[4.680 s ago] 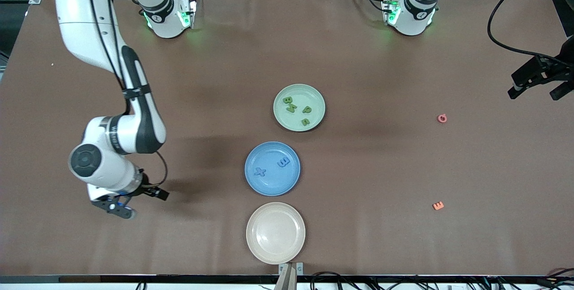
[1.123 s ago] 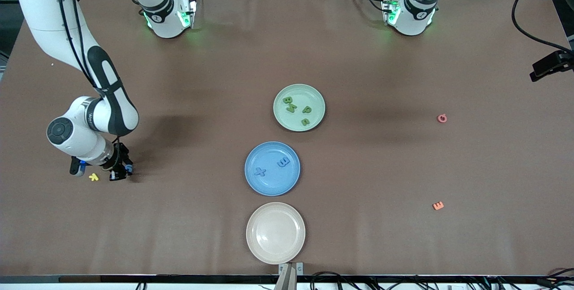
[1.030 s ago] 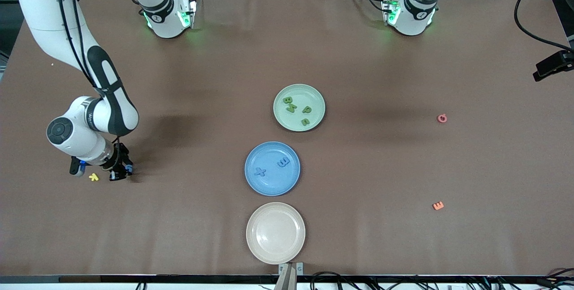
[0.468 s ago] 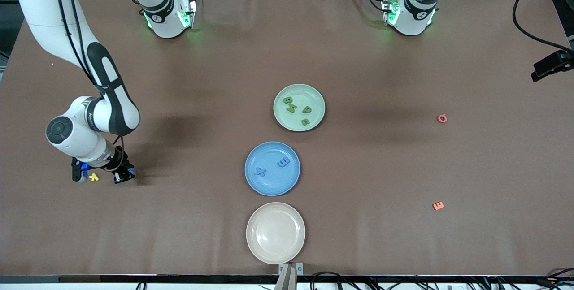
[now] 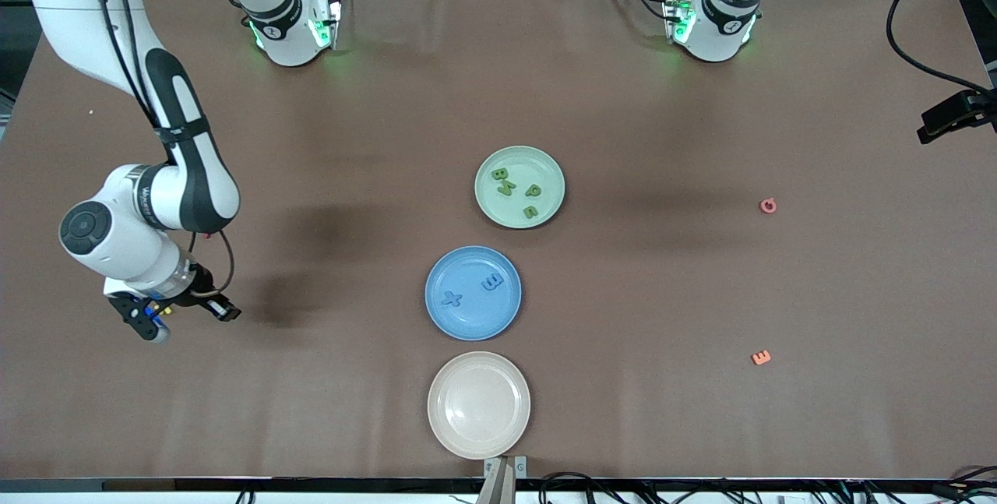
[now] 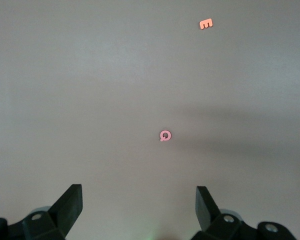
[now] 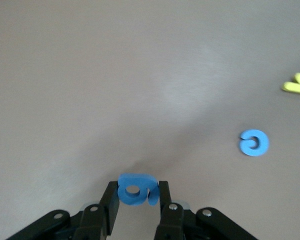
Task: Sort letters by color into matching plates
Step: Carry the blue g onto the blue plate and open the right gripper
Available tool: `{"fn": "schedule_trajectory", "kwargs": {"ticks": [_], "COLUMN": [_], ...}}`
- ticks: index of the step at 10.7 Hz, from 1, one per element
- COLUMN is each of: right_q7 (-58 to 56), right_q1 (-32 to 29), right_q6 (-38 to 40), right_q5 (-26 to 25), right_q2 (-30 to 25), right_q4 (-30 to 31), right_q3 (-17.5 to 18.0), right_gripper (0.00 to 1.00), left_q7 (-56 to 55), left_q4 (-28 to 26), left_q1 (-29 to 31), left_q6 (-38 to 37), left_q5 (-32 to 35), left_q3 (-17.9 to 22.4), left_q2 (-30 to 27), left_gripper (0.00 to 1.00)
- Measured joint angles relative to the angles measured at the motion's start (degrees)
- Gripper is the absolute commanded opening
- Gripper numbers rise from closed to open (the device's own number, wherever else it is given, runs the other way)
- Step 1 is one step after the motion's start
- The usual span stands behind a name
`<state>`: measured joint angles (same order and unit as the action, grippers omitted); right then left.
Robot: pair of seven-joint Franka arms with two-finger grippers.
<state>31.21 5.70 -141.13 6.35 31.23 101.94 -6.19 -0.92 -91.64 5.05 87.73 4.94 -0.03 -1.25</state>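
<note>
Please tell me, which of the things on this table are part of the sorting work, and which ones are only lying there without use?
Part of the job:
- green plate with four green letters
- blue plate with two blue letters
- blue letter held in the right gripper
- blue letter on the table

Just lying about:
- cream plate
- yellow letter
- pink letter
- orange letter

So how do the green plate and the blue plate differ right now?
The green plate holds four green letters; the blue plate holds only two blue letters. The green plate lies farther from the front camera, the blue plate nearer, beside the cream plate. Both are round, shallow and similar in size.
</note>
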Motion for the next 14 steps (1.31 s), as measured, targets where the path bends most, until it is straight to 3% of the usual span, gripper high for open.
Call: {"fn": "schedule_trajectory", "kwargs": {"ticks": [2, 7, 12, 14], "right_q7": [-9.4, -18.4, -18.6, -18.6], "right_q1": [2.8, 13.6, 25.0, 28.1], "right_q6": [0.2, 0.6, 0.5, 0.4], "right_q5": [-0.3, -0.3, -0.4, -0.4], "right_q2": [0.0, 2.6, 9.2, 11.2], "right_q4": [-1.6, -6.4, -13.5, -15.1], "right_q3": [0.1, 1.6, 1.8, 1.8], "right_gripper": [0.27, 0.27, 0.30, 0.40], "left_q7": [0.0, 0.0, 0.0, 0.0], "left_q4": [0.0, 0.0, 0.1, 0.1], "left_q1": [0.0, 0.0, 0.3, 0.3], "left_q6": [0.3, 0.9, 0.9, 0.9], "left_q5": [0.0, 0.0, 0.0, 0.0], "left_q3": [0.0, 0.0, 0.1, 0.1], "left_q2": [0.7, 1.0, 1.0, 1.0], "left_gripper": [1.00, 1.00, 1.00, 1.00]}}
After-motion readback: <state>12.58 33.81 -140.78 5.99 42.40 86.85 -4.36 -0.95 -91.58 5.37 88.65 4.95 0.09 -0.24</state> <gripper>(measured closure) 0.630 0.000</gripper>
